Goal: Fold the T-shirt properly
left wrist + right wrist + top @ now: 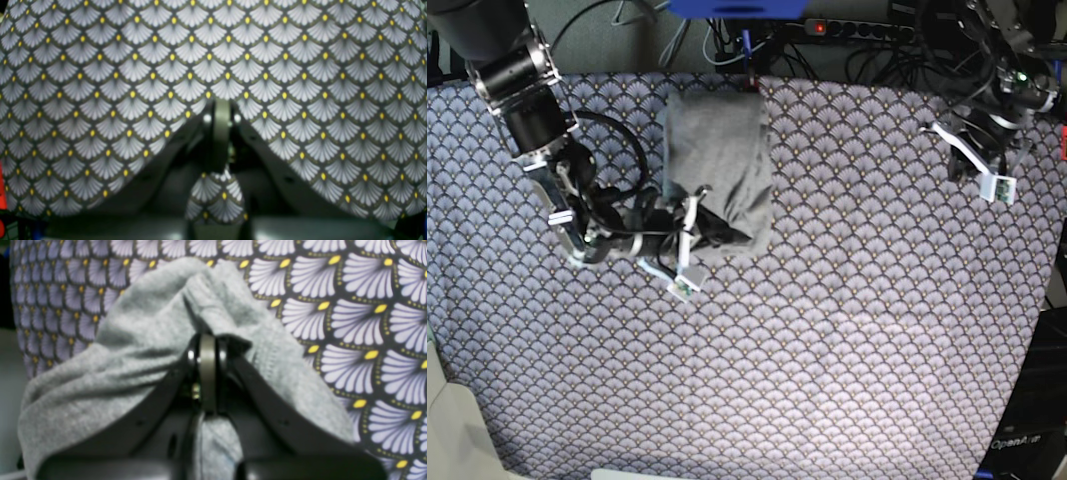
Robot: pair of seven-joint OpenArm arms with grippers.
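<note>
The light grey T-shirt (722, 150) lies folded into a narrow upright strip at the back middle of the purple fan-patterned tablecloth (827, 350). My right gripper (717, 237) is at the strip's lower right corner, shut on a bunched fold of it. In the right wrist view the T-shirt (140, 323) drapes over and around the closed right gripper (207, 340). My left gripper (967, 160) hangs at the back right, far from the shirt. In the left wrist view the left gripper (222, 106) is shut with only tablecloth (133, 83) beneath it.
Cables and a power strip (857, 28) run along the back edge, beside a blue object (737, 8). The cloth's right edge (1039, 300) drops off beside dark equipment. A pale surface (447, 420) shows at the front left corner.
</note>
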